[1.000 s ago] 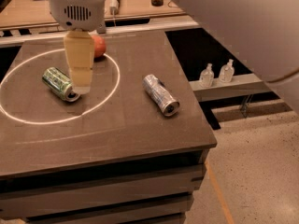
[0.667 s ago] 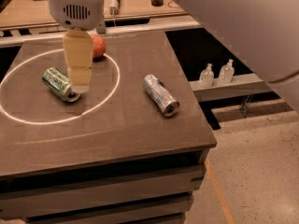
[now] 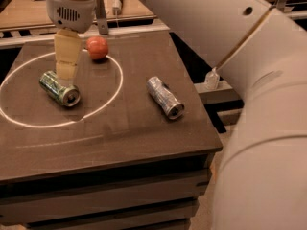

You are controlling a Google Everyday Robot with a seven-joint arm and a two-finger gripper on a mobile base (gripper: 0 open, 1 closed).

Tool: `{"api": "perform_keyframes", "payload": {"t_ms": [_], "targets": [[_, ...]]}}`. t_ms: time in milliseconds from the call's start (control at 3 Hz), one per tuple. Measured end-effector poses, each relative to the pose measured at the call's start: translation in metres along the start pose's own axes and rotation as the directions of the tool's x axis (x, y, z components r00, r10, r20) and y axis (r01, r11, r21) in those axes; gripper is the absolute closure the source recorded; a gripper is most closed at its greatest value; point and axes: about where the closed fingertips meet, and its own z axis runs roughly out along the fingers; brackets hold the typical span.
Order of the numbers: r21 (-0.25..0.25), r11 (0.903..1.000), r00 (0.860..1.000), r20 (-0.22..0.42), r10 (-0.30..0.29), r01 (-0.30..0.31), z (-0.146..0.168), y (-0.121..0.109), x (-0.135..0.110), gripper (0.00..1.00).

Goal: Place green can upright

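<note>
Green can (image 3: 60, 88): lies on its side inside the white circle (image 3: 114, 87) on the table (image 3: 124, 143), top end toward the camera; not yet upright.
Gripper (image 3: 66, 77): hangs slightly tilted over the can's upper side, probably placed for a grasp across the body.
Claw state: cannot tell whether it grips.
Silver can (image 3: 165, 97): on its side, well apart, outside the circle.
Contents: neither can shows any.

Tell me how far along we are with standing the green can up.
Nothing is finished: the green can lies on its side inside the white circle. In hand: the tool hovers above the can's far side. Left: raising it, setting it upright and releasing.
</note>
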Motion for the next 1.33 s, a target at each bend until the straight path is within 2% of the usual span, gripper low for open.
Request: {"api": "perform_keyframes", "payload": {"t_ms": [333, 667, 1000, 1333], "targets": [[0.021, 0.9875, 0.988, -0.018, 0.156, -0.156, 0.024, -0.019, 0.002, 0.0], [0.076, 0.9579, 0.955, -0.085, 0.283, -0.277, 0.041, -0.022, 0.009, 0.0], [0.103, 0.9405, 0.939, -0.089, 0.333, -0.324, 0.044, -0.025, 0.009, 0.0], [0.103, 0.9405, 0.939, -0.089, 0.333, -0.324, 0.044, -0.025, 0.009, 0.0]]}}
